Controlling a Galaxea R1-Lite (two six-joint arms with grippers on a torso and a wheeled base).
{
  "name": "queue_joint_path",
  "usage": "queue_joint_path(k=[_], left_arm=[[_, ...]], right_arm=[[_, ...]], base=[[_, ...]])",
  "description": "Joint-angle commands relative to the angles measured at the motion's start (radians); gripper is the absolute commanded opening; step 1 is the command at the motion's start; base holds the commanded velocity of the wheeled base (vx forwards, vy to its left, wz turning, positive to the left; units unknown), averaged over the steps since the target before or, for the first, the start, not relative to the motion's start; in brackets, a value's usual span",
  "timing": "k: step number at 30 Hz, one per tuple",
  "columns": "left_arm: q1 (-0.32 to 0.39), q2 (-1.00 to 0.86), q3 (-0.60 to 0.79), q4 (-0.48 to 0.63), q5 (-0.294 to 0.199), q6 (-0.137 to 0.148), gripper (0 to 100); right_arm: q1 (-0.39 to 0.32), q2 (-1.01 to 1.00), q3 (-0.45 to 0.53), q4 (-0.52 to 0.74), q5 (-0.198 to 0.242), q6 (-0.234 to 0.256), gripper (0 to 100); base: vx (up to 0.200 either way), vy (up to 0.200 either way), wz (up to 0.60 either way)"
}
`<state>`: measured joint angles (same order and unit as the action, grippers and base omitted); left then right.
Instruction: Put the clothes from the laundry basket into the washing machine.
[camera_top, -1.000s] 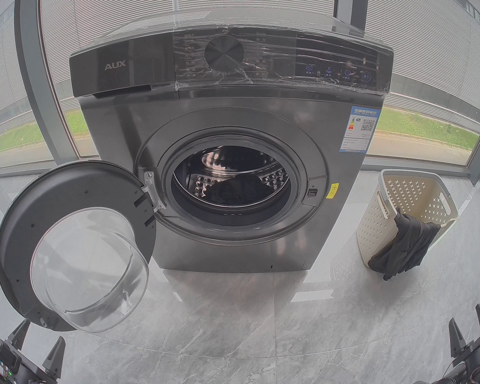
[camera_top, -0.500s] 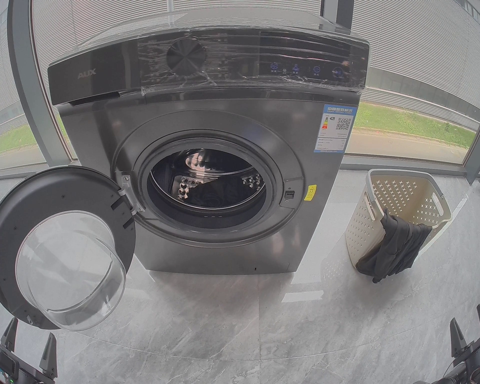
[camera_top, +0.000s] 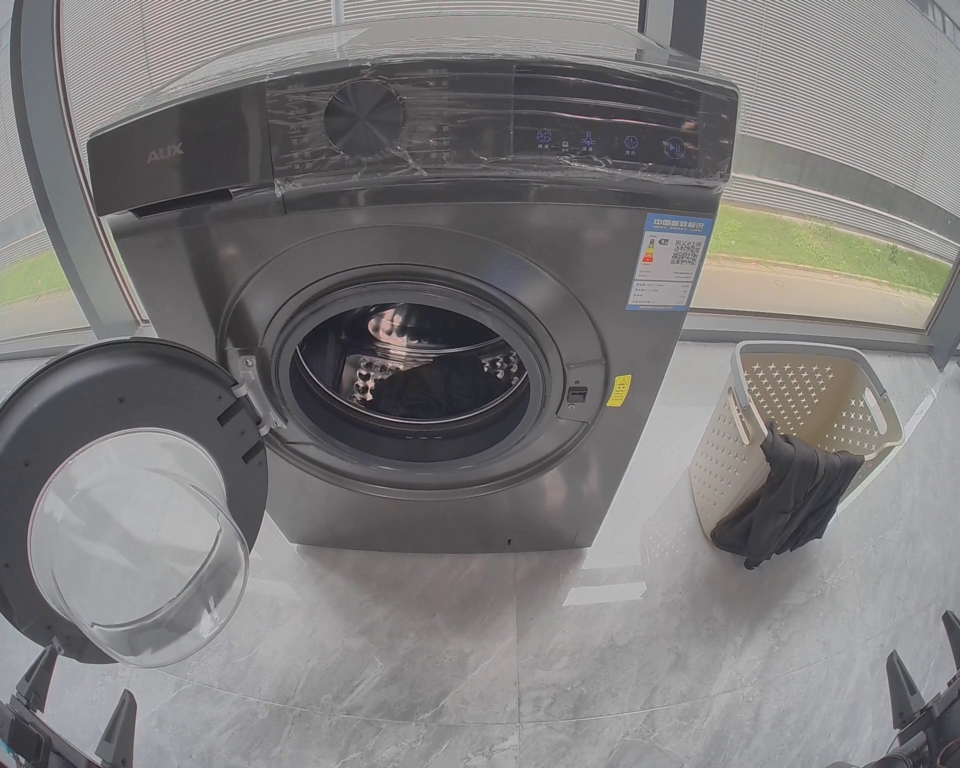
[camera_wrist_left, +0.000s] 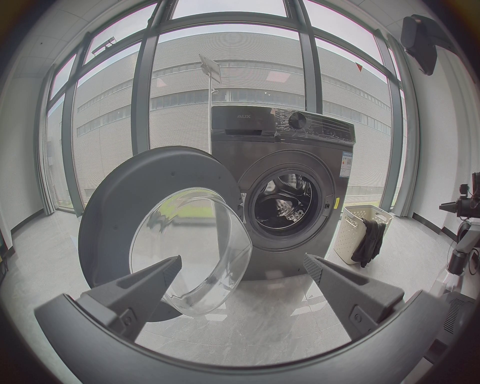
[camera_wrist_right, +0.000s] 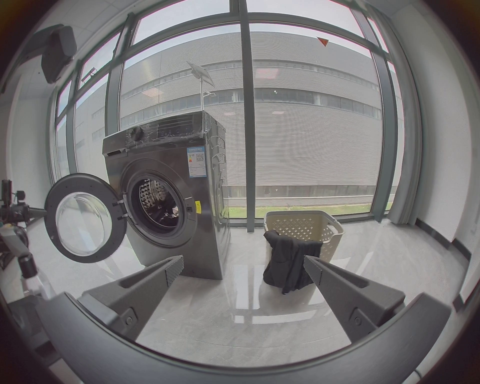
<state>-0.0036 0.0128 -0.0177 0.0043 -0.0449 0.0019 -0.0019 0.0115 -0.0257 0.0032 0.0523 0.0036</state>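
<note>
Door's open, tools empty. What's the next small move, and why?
Probably swing the right tool toward the dark garment draped over the laundry basket rim: it hangs on the robot's right, that tool is open and empty, and the washer door stands open.

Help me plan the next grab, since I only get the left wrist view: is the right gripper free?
Observer: Yes. The right gripper is open and holds nothing.
Operator: Is the basket in front of it?
Observer: Yes. The basket stands on the floor ahead of it, and the black garment is draped over the rim on the robot's side, hanging down the outside.
Operator: Is anything in the drum?
Observer: The head view shows dark cloth lying low in the drum.
</note>
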Motion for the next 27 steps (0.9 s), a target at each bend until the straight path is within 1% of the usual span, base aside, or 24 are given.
queue_joint_path(k=[1,2,3,5,6,9,10,11,12,13,14,15,16,17,18,19,21,22,24,27], left_arm=[[-0.001,-0.013,0.018,-0.001,0.000,-0.003,100],[0.001,-0.013,0.018,0.000,0.000,-0.003,100],[0.001,-0.013,0.018,0.000,0.002,-0.010,100],[-0.001,-0.013,0.018,-0.001,0.008,-0.017,100],[-0.001,-0.013,0.018,-0.001,0.025,-0.026,100],[0.001,-0.013,0.018,0.000,0.028,-0.030,100],[-0.001,-0.013,0.018,0.000,0.030,-0.030,100],[-0.001,-0.013,0.018,0.000,0.030,-0.030,100],[-0.001,-0.013,0.018,0.000,0.030,-0.028,100],[-0.001,-0.013,0.018,0.000,0.030,-0.028,100],[-0.001,-0.013,0.018,0.000,0.030,-0.028,100],[-0.001,-0.013,0.018,0.000,0.030,-0.028,100],[-0.001,-0.013,0.018,-0.001,0.030,-0.026,100],[-0.001,-0.013,0.018,-0.001,0.030,-0.025,100],[-0.001,-0.013,0.018,-0.001,0.030,-0.026,100],[-0.001,-0.013,0.018,-0.001,0.030,-0.028,100],[0.001,-0.013,0.018,-0.001,0.030,-0.028,100],[0.001,-0.013,0.018,-0.001,0.030,-0.028,100],[0.001,-0.013,0.018,-0.001,0.030,-0.028,100],[0.001,-0.013,0.018,-0.001,0.030,-0.028,100]], right_arm=[[-0.003,-0.002,0.001,0.003,-0.043,-0.047,100],[-0.003,-0.002,0.001,0.003,-0.046,-0.056,100],[-0.003,-0.002,-0.002,0.009,-0.074,-0.077,100],[-0.004,-0.004,-0.002,0.012,-0.092,-0.080,100],[-0.004,-0.005,0.001,0.001,-0.111,-0.076,100],[-0.001,-0.005,0.001,-0.002,-0.118,-0.067,100],[0.000,-0.007,0.000,0.001,-0.111,-0.067,100],[0.002,-0.007,-0.002,0.006,-0.088,-0.048,100],[0.002,-0.005,-0.005,0.014,-0.035,-0.008,100],[0.002,0.004,-0.006,0.012,0.018,0.052,100],[-0.007,0.008,-0.006,0.009,0.035,0.090,100],[-0.006,0.013,-0.006,0.012,0.030,0.096,100],[-0.001,0.008,-0.005,0.014,0.030,0.045,100],[0.000,0.008,-0.003,0.012,0.026,-0.025,100],[0.000,0.008,-0.003,0.012,0.026,-0.025,100],[-0.003,0.008,-0.005,0.018,-0.006,-0.054,100],[-0.006,0.007,0.013,0.026,-0.068,-0.008,100],[-0.004,0.007,0.013,0.029,-0.074,0.006,100],[0.000,0.002,0.013,0.024,-0.066,-0.001,100],[-0.001,0.002,0.017,0.023,-0.063,-0.001,100]], base=[[0.000,-0.200,0.00],[0.000,-0.200,0.00],[0.000,-0.200,0.00],[0.000,-0.200,0.00],[0.000,-0.200,0.00],[0.000,-0.200,0.00],[0.000,-0.200,0.00],[0.000,-0.200,0.00],[0.000,-0.200,0.00],[0.000,-0.200,0.00],[0.000,-0.200,0.00],[0.000,-0.200,0.00],[0.000,-0.200,0.00],[0.000,-0.200,0.00],[0.000,-0.200,0.00],[0.000,-0.200,0.00],[0.000,-0.200,0.00],[0.000,-0.200,0.00],[0.000,-0.200,0.00],[0.000,0.000,0.00]])
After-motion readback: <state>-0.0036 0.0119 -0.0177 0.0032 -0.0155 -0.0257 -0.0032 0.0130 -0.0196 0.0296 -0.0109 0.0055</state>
